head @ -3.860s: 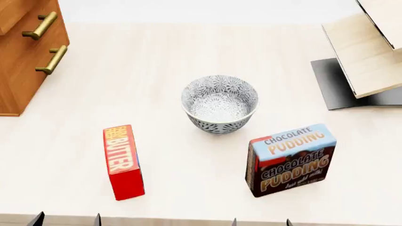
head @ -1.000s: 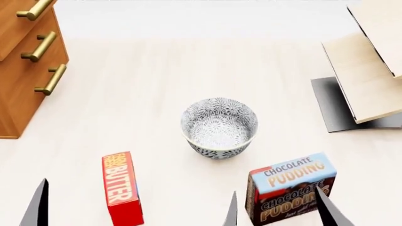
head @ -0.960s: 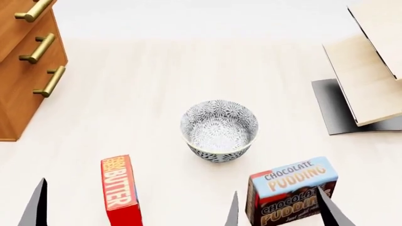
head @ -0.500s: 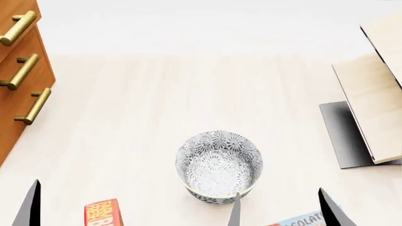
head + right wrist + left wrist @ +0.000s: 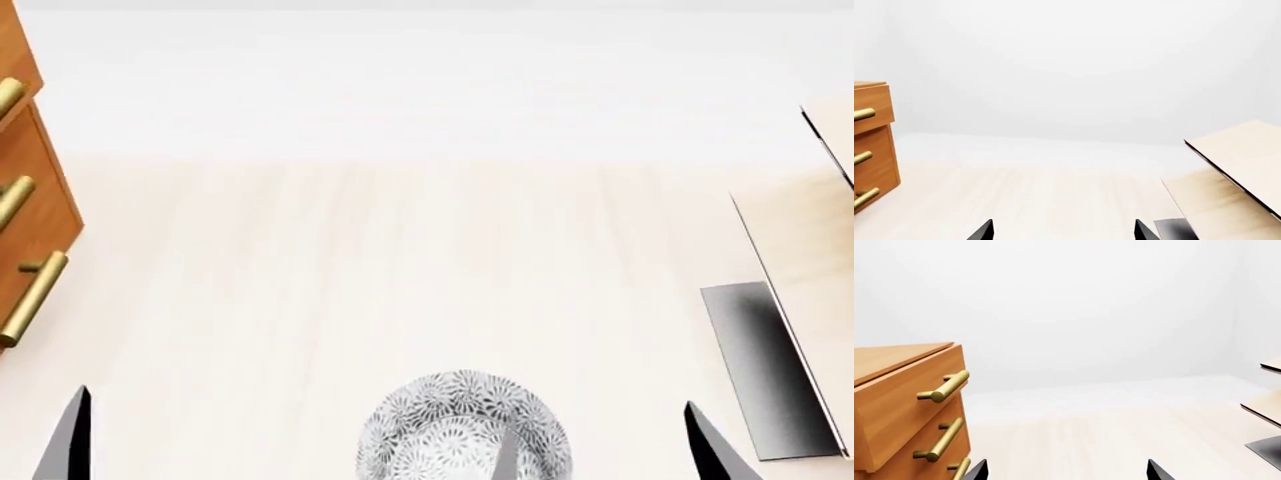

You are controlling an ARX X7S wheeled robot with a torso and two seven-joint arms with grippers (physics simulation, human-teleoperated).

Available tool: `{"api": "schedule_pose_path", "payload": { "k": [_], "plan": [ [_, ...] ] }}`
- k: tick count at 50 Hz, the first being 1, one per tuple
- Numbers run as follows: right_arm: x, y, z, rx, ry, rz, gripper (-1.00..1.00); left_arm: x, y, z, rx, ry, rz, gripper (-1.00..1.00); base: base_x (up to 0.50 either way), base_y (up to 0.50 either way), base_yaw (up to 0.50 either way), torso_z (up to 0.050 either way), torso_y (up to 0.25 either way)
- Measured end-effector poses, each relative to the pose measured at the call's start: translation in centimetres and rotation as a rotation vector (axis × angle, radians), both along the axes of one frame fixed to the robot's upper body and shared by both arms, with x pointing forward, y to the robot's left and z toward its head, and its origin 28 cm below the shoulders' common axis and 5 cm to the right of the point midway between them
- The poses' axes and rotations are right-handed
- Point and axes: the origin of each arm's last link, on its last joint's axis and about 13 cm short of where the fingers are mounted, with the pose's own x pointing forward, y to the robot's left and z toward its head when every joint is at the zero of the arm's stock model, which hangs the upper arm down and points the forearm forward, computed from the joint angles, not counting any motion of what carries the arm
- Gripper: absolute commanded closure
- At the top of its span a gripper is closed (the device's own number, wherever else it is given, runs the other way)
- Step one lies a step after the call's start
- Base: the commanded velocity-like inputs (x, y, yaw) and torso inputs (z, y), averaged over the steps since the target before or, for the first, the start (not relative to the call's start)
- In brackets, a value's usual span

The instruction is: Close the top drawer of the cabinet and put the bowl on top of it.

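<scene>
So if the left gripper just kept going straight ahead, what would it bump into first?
Probably nothing: the left gripper points over bare table toward the far wall, with the cabinet off to one side. Depth is unclear.

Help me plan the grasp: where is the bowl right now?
In the head view the bowl sits at the bottom centre on the table, cut off by the frame edge, between the cabinet and the shelf unit.

Cabinet with top drawer jutting out, pale shelf unit opposite.
</scene>
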Motion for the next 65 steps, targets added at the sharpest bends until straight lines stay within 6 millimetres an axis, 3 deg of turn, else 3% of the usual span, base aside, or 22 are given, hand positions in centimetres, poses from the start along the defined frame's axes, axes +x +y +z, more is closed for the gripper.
{"api": "schedule_pose_path", "payload": {
  "k": [34,48,65],
  "plan": [
    [-0.1,-0.2,-0.2,0.011,0.001,-0.007,-1.00,0.1,0.0,-0.3,-0.002,0.000,0.004,-1.00,0.40,0.00,0.00,0.000,0.000],
    [-0.1,-0.2,-0.4,0.010,0.002,-0.007,-1.00,0.5,-0.1,-0.5,0.003,0.006,0.001,-1.00,0.00,0.00,0.00,0.000,0.000],
    [-0.3,-0.1,-0.8,0.006,0.006,0.006,-1.00,2.4,0.2,-0.2,0.011,0.018,0.006,-1.00,0.00,0.00,0.00,0.000,0.000]
  ]
}}
